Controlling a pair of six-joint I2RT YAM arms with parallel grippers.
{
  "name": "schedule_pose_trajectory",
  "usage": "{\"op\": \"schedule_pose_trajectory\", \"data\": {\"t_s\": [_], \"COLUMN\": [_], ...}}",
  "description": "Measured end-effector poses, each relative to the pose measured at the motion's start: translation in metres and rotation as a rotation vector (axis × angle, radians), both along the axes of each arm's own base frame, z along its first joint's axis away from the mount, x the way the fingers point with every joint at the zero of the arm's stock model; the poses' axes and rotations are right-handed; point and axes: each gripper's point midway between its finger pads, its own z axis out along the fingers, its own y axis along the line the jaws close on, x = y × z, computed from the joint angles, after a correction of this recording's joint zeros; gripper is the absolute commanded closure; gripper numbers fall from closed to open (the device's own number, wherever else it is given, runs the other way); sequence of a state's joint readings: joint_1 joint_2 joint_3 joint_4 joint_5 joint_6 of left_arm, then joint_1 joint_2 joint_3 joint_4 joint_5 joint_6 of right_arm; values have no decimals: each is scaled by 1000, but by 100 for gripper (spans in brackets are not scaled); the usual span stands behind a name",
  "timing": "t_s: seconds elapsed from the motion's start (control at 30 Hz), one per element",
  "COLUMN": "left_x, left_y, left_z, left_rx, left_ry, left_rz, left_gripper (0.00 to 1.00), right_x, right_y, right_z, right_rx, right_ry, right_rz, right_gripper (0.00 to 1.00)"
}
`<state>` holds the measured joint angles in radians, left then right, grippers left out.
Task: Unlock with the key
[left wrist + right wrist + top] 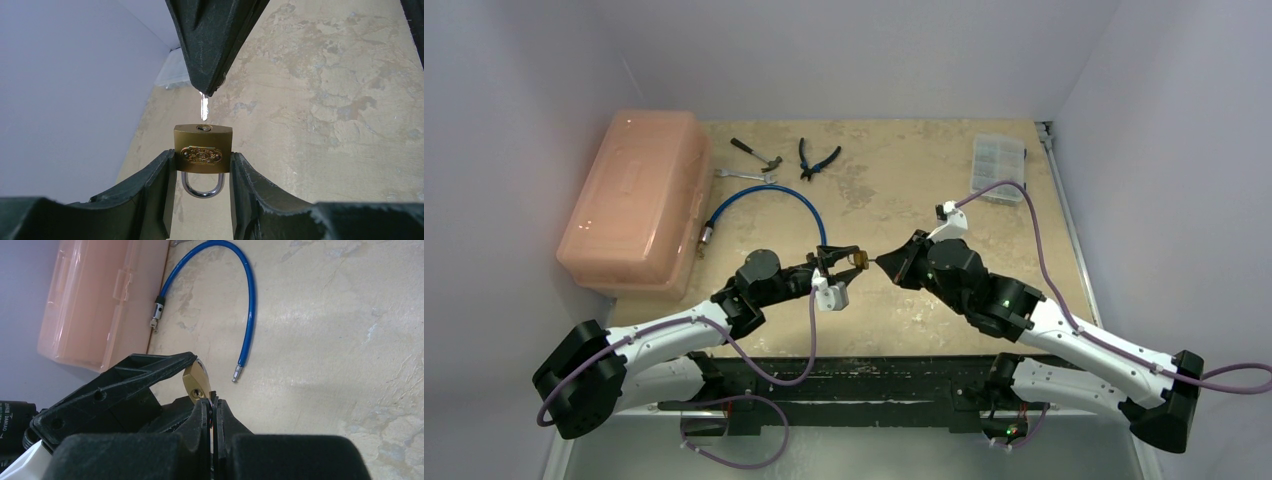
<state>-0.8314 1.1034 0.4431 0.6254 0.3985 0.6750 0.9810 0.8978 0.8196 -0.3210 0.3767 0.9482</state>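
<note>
Right gripper pinched shut on the key, blade tip just short of the keyhole. Left gripper part-open, clamping the brass padlock by its sides. Insertion step, I'd say. Next needs a straight push in, then a twist.

white letters reading "damiao" stand on the black arm joint; the oval badge on the padlock is unreadable.

The right hand pinches the key — tip at the brass padlock.
</note>
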Motion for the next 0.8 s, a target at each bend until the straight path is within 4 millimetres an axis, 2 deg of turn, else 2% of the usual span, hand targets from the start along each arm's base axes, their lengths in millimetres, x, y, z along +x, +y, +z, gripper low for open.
{"op": "schedule_pose_trajectory", "data": {"t_s": [0.8], "left_x": [-1], "left_y": [0], "left_z": [-2], "left_rx": [5], "left_ry": [6], "left_rz": [-6], "left_gripper": [100], "right_x": [3], "right_y": [5], "right_z": [-3], "right_rx": [-6], "right_ry": [-2], "right_rz": [2], "right_gripper": [100]}}
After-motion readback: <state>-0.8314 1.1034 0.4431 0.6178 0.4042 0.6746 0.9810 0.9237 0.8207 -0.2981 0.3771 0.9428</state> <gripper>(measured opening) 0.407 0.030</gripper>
